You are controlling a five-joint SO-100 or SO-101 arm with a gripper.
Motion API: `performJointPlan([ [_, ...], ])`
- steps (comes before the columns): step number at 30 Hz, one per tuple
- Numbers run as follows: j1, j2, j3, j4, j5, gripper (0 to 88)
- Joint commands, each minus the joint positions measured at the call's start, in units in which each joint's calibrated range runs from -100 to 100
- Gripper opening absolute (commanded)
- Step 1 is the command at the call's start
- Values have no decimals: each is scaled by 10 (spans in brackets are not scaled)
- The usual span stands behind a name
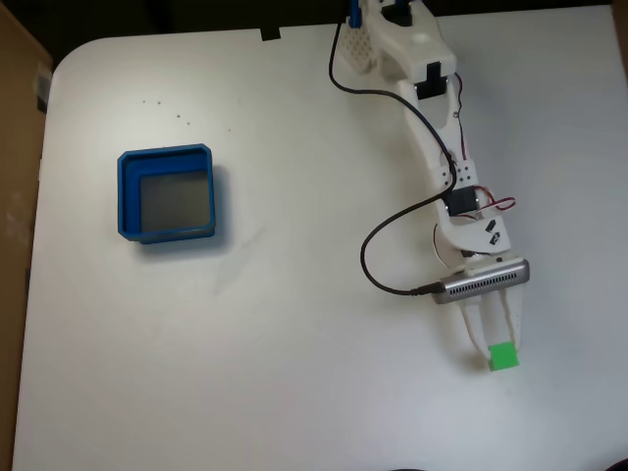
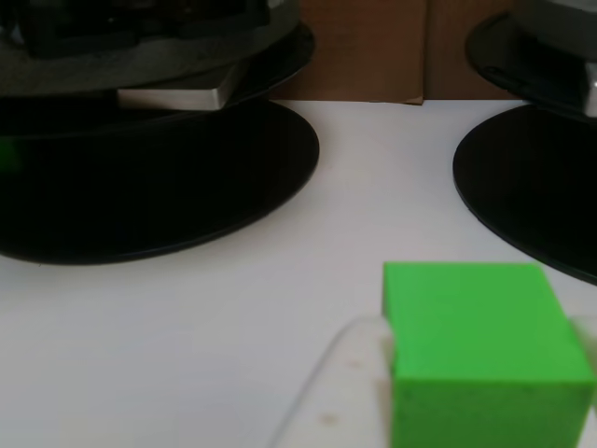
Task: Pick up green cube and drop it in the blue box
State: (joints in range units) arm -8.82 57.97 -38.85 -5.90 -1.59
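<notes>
My gripper (image 1: 500, 345) sits low on the right side of the white table (image 1: 245, 343) in the fixed view, its pale fingers (image 1: 478, 324) closed around the green cube (image 1: 503, 355) at their tips. In the other view the cube (image 2: 480, 350) fills the lower right, a whitish finger (image 2: 331, 401) pressed against its left face (blurred, so I read little more). The blue box (image 1: 218, 191) lies well apart, toward the upper left, its grey bottom bare.

bright green cube (image 1: 503, 355), blue box (image 1: 125, 192) with grey bottom, white table (image 1: 245, 373)
</notes>
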Motion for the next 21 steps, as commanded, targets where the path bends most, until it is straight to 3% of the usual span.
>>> performJointPlan([
  [1, 13, -113, -24, 73, 2, 16],
  [21, 46, -346, -26, 418, 1, 17],
])
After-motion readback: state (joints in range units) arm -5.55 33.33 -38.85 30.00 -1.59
